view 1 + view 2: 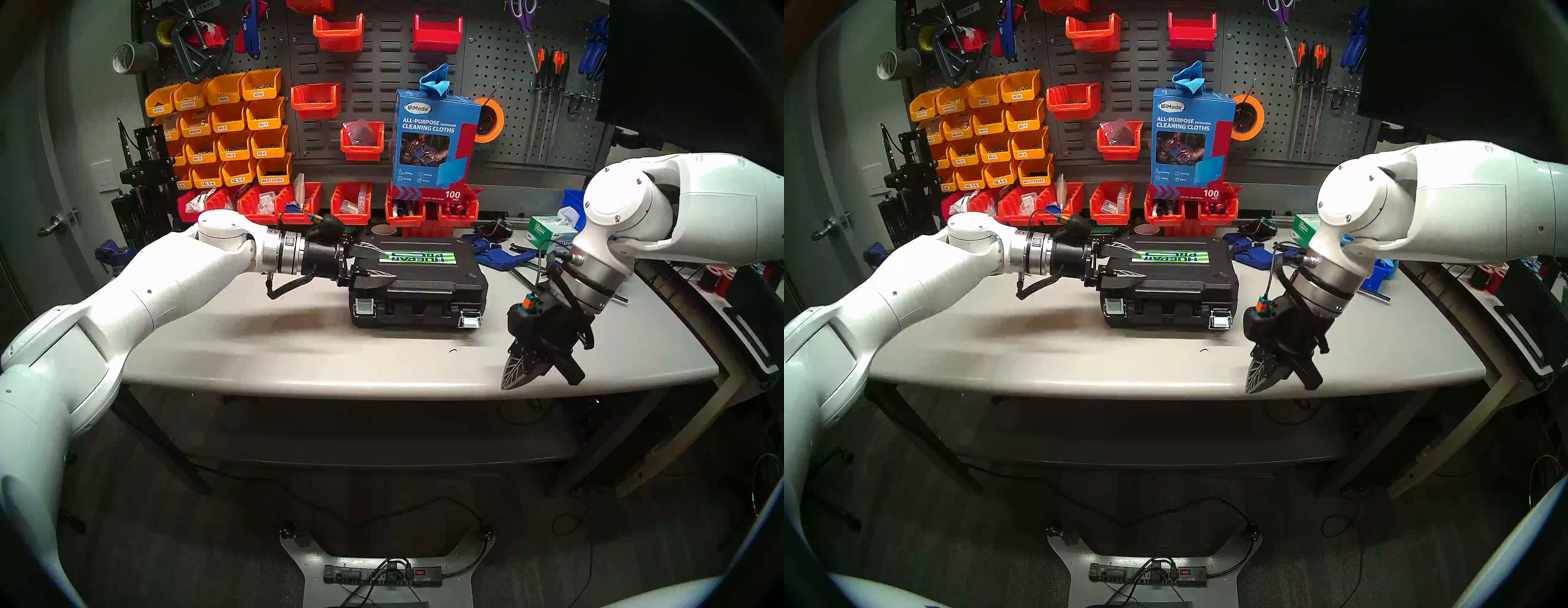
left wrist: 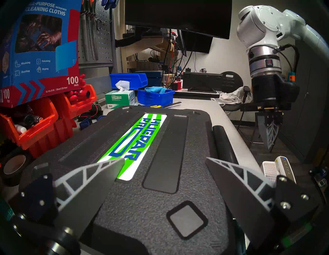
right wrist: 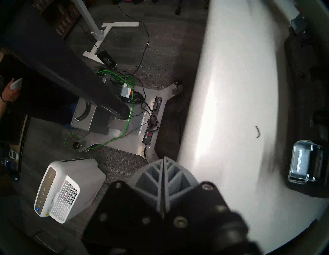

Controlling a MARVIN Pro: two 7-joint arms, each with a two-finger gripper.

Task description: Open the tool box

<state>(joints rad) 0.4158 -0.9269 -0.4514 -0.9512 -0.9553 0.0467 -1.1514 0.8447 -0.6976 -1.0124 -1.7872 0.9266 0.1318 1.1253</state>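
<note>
Lying flat: the tool box point(image 1: 418, 282) rests on the counter point(image 1: 297, 356), lid up and still shut, its latch side toward the robot so both catches can be got at from the near edge.
Label: the green-white-blue striped label point(image 2: 135, 144) runs away from the left fingers along the lid, starting just past the far fingertip.
Latches: the left latch point(image 1: 365, 306) sits below the nearer left finger; the right latch point(image 1: 470, 319) lies to the side of the right fingers, apart from them. Whether either is already released I cannot tell.
Handle: the black handle point(image 2: 222, 142) lies along the lid's front edge, just beyond the nearer left finger.
Left fingers: the left gripper point(image 1: 372, 265) reaches in level from the box's end, its fingers point(image 2: 92, 187) spread wide over the lid, touching or just above it; by my reading it is there to steady the case.
Right fingers: the right gripper point(image 1: 519, 375) hangs pointing down over the counter's front edge, fingers point(image 3: 151, 179) pressed together on nothing, probably soon to open.
</note>
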